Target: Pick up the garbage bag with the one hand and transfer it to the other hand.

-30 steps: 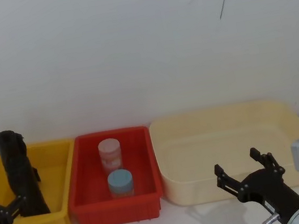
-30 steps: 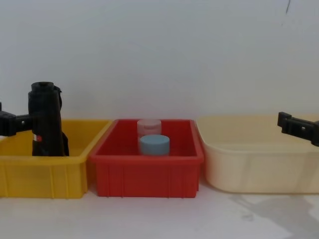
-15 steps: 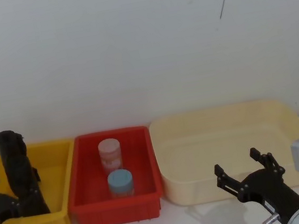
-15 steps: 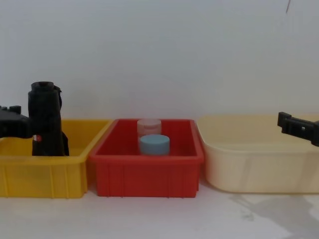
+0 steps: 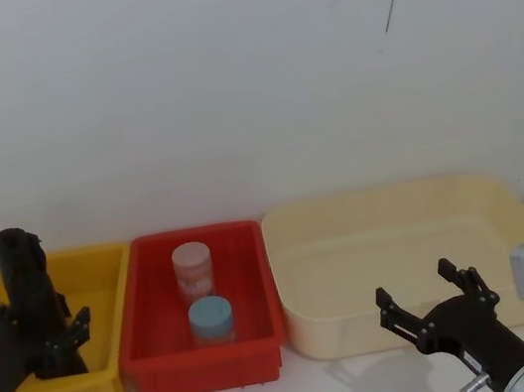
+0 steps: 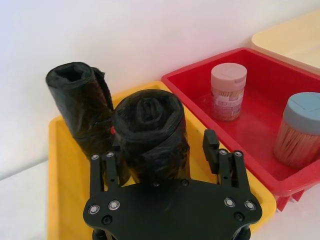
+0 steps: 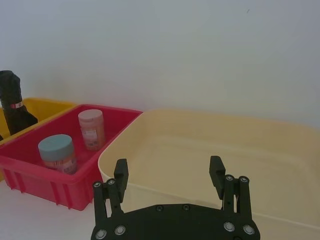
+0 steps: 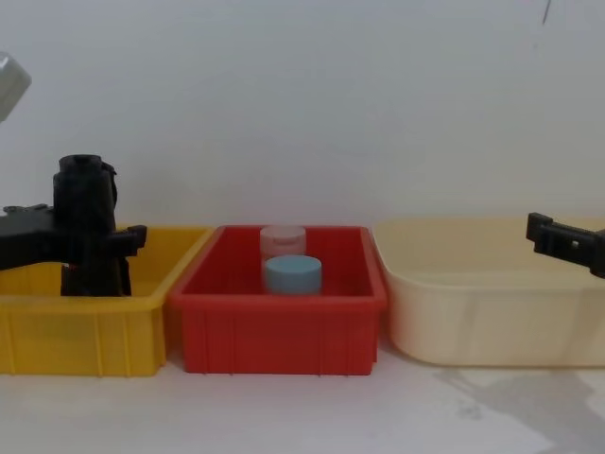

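L gripper (image 6: 162,146) spread astride crinkly glossy black garbage bag (image 6: 147,117) roll in yellow plastic bin (image 6: 60,175); R gripper (image 7: 169,165) spread

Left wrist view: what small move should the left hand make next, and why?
Probably close the left hand on the thick black roll of crinkly plastic film. Its open fingers straddle that roll, which stands in the yellow plastic bin in front of a second black roll, and a gap shows beside one finger, so nothing is gripped yet.
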Motion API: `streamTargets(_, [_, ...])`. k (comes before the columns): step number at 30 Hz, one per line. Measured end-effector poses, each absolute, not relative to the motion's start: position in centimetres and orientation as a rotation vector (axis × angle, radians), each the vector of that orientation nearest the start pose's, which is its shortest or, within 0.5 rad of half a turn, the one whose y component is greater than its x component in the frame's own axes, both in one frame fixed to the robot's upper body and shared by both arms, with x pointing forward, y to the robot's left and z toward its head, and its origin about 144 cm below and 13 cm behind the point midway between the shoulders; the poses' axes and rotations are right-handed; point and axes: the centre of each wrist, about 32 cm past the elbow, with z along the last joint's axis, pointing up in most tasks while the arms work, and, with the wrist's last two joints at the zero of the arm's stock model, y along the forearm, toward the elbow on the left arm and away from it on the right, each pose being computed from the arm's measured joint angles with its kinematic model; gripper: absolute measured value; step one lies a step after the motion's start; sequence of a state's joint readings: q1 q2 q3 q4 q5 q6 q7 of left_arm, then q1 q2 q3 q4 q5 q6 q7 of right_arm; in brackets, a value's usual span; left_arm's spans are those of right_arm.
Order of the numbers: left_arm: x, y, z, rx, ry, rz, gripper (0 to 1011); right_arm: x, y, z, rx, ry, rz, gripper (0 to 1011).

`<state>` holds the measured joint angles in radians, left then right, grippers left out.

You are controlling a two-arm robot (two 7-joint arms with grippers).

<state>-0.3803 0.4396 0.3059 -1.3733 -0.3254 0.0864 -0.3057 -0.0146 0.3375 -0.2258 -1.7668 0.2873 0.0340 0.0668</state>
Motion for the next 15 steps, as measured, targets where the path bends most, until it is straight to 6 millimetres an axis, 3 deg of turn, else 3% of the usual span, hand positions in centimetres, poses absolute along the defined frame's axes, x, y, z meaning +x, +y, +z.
streamTargets(6, [55.64, 29.28, 121.21, 0.167, -0.114, 1.073, 790, 44.33, -23.71, 118.87, 0.026, -0.075, -1.229, 1001])
streamTargets(10, [55.85, 29.21, 121.24, 0.169, -0.115, 1.064, 639, 44.33, -23.71, 118.87, 0.026, -0.075, -1.229, 1002])
streamTargets(12, [55.95, 29.18, 121.25, 0.170, -0.115, 1.061, 628, 44.33, -23.71, 118.87, 0.026, -0.075, -1.230, 1001])
streamTargets(15, [56.06, 29.14, 121.28, 0.171, -0.116, 1.057, 503, 44.33, -23.71, 118.87, 0.026, -0.075, -1.230, 1001])
